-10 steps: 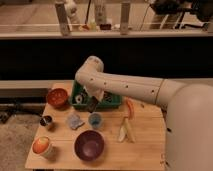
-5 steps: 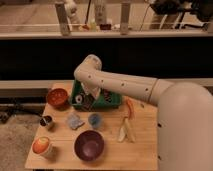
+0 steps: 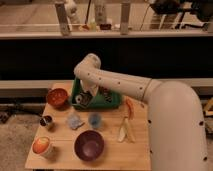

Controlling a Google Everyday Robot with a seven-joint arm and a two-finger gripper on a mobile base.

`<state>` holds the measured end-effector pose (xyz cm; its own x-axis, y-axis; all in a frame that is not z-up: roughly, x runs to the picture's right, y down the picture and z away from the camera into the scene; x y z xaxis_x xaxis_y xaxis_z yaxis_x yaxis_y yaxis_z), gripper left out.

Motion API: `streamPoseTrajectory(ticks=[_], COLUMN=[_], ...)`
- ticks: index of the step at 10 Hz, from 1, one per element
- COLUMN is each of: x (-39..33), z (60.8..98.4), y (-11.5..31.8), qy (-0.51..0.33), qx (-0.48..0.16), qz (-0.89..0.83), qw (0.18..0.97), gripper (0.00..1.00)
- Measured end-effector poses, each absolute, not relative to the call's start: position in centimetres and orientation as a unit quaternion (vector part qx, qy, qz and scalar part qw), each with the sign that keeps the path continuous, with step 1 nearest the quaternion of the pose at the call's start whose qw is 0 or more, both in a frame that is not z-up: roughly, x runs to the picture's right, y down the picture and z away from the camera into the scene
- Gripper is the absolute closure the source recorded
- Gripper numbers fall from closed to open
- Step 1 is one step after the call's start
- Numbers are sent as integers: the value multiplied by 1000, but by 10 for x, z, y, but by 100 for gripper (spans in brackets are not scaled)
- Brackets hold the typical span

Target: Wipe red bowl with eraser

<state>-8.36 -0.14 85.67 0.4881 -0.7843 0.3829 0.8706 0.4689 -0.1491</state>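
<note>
Since the earlier frame the hand (image 3: 85, 95) has drifted a little towards the left end of the green tray (image 3: 111, 102), while everything on the desk (image 3: 107, 159) has stayed where it was. The hand now hangs above that tray, which sits at the middle of the desk's far edge. Whether it is open or closed I cannot tell. A small dark block with a paler face, which I take to be the eraser (image 3: 81, 101), shows against the tray's left end right at the hand, and I cannot tell whether it is held.

The red bowl (image 3: 57, 97) stands at the far-left corner, just beside the tray's left wall.

The risks lie in that closeness. A poor grip on so small a block could let it slip back as it clears the tray wall, or the hand could catch the wall and drag the tray into the bowl. The bowl looks light and sits close to the left edge, so a firm wipe may shove it off the desk. The larger purple bowl (image 3: 89, 145) by the near edge is the wrong target.
</note>
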Motion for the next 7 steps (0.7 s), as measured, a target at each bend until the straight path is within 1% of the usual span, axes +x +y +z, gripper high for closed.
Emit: streamPoseTrajectory(ticks=[7], x=[-104], z=[883], y=[-15], qy=[-156], qx=[-149], qz=[-479], qw=[851], gripper=[100])
